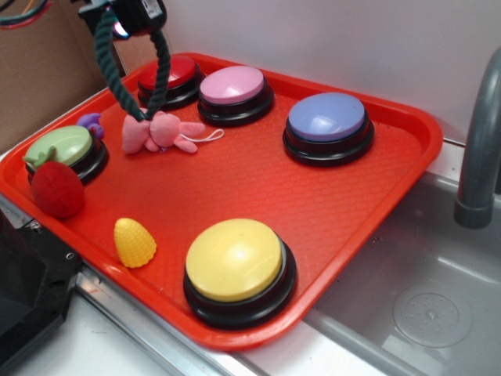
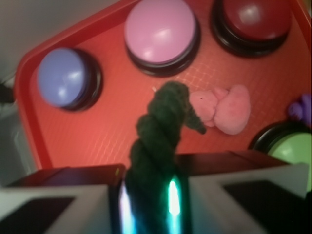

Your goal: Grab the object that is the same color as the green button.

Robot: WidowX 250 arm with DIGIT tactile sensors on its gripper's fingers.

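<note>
A dark green twisted rope hangs folded from my gripper, which is shut on it high above the tray's back left. Both strands droop and meet just above the pink plush toy. In the wrist view the rope runs from between my closed fingers toward the plush. The green button, pale green on a black base, sits at the tray's left edge; its rim shows at the right in the wrist view.
On the red tray stand red, pink, blue and yellow buttons. A red strawberry toy, yellow corn toy and purple toy lie left. A sink and grey faucet are right.
</note>
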